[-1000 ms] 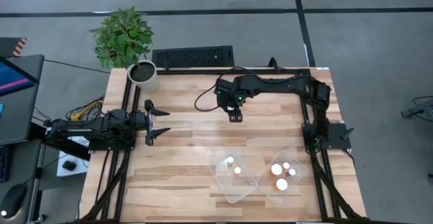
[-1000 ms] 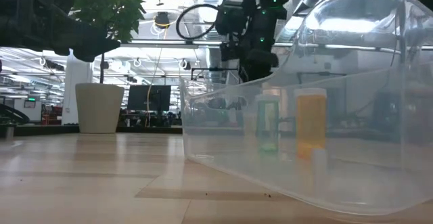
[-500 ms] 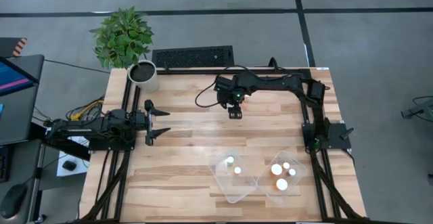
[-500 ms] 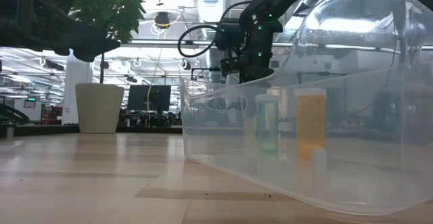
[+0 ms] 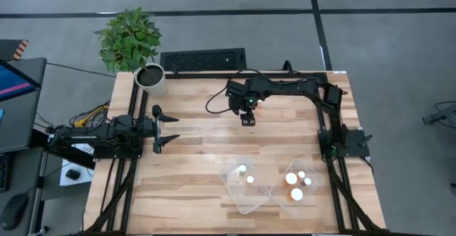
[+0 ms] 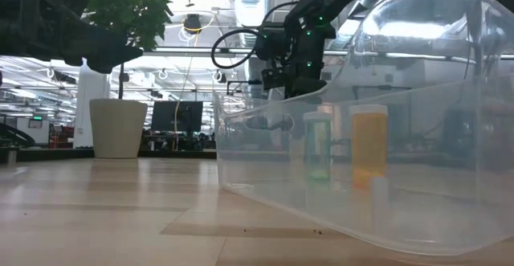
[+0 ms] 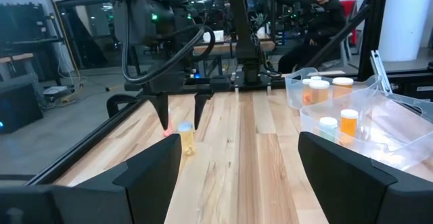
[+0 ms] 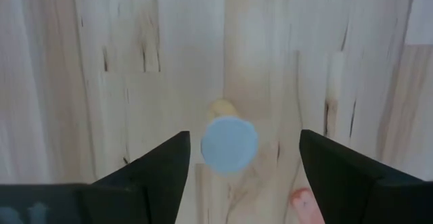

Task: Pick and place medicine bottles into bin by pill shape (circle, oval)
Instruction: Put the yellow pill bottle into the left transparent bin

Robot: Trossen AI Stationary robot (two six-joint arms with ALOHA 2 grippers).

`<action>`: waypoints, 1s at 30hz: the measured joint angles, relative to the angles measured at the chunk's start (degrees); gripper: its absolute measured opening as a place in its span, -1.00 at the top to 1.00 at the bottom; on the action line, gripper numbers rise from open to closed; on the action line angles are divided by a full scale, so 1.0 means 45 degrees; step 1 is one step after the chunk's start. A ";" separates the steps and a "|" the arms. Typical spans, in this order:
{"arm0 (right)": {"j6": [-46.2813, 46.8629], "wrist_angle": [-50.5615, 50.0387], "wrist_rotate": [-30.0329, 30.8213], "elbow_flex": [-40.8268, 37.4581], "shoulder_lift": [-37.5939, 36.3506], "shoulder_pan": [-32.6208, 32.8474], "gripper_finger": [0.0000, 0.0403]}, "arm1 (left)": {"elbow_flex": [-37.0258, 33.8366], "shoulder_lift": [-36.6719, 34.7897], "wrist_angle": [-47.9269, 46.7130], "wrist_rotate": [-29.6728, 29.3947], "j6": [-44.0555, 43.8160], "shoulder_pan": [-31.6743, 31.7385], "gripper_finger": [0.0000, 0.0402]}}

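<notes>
The right gripper [image 5: 246, 121] has slid back over one of the last two bottles, jaws apart. It looks poised to descend and grasp. The left gripper [image 5: 171, 131] waits open.

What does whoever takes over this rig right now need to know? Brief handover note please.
Right pincer: open, poised above one of the last two loose bottles, which stands upright on the table at the far side; not gripped yet.
Left pincer: open, parked at the left edge, idle.
Done: two bottles in the left bin, four in the right bin.
Left: grasp that bottle and drop it in the matching bin, then do the same with the other; pill shape can't be read from here.
</notes>
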 joint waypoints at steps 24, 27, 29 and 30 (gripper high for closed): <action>-0.0079 0.1305 -0.0005 -0.1166 0.0019 0.0019 -0.06 | 0.0000 0.0000 -0.0001 0.0000 0.0000 -0.0003 -0.46; -0.0079 0.1006 -0.0005 -0.1005 -0.0016 0.0015 -0.07 | 0.0000 0.0000 0.0003 0.0000 0.0000 0.0002 -0.46; -0.0074 0.0941 0.0000 -0.0851 -0.0041 0.0015 -0.07 | 0.0000 0.0000 0.0002 0.0000 0.0000 0.0002 -0.46; -0.0075 0.0843 0.0000 -0.0779 -0.0039 0.0015 -0.06 | 0.0000 0.0000 0.0003 0.0000 0.0000 0.0002 -0.46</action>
